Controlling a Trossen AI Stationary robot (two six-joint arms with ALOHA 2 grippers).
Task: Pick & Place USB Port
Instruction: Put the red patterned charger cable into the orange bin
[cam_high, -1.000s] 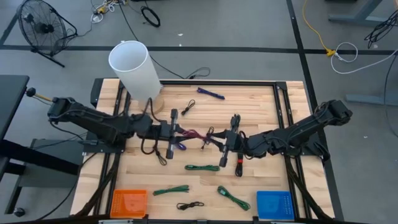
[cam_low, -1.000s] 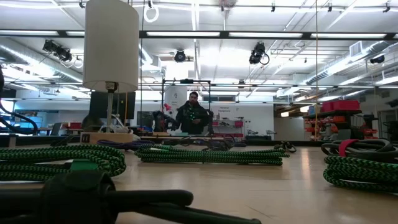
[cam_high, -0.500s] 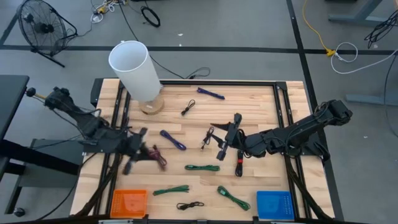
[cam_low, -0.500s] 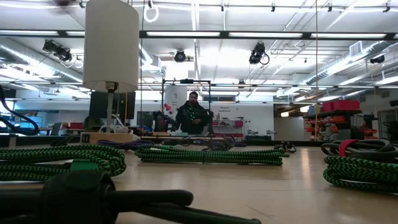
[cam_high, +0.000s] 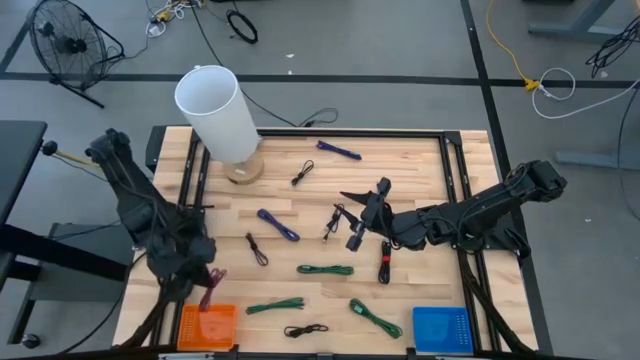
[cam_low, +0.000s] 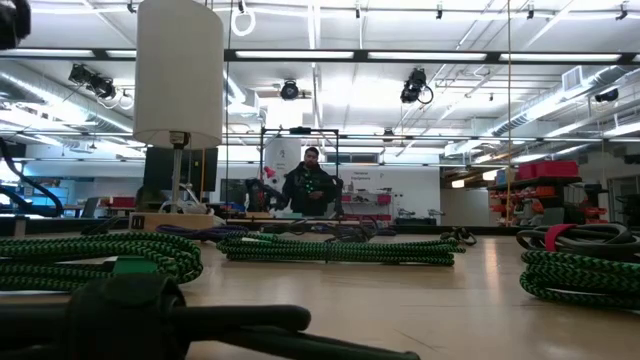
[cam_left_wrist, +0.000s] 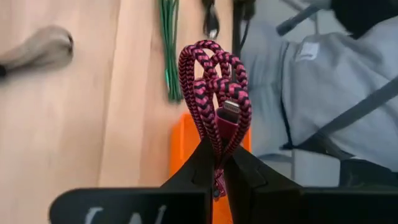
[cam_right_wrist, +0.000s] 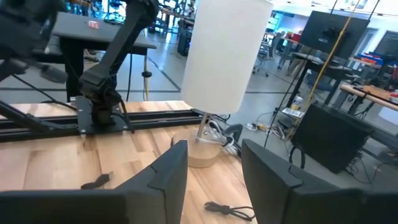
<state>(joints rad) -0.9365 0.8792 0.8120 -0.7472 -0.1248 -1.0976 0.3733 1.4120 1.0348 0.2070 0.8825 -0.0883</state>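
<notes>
Magenta cable (cam_left_wrist: 214, 84) hangs bunched from the left gripper (cam_high: 203, 287), pinched tight just above the orange bin (cam_high: 207, 326). Released off-centre, its loops could catch the bin's rim and spill out. Well away, the right gripper (cam_high: 356, 238) hovers empty, fingers apart.

Two dark, jointed arms, left arm (cam_high: 150, 225) and right arm (cam_high: 480, 210), each ending in flat black fingers (cam_right_wrist: 165, 180).
</notes>
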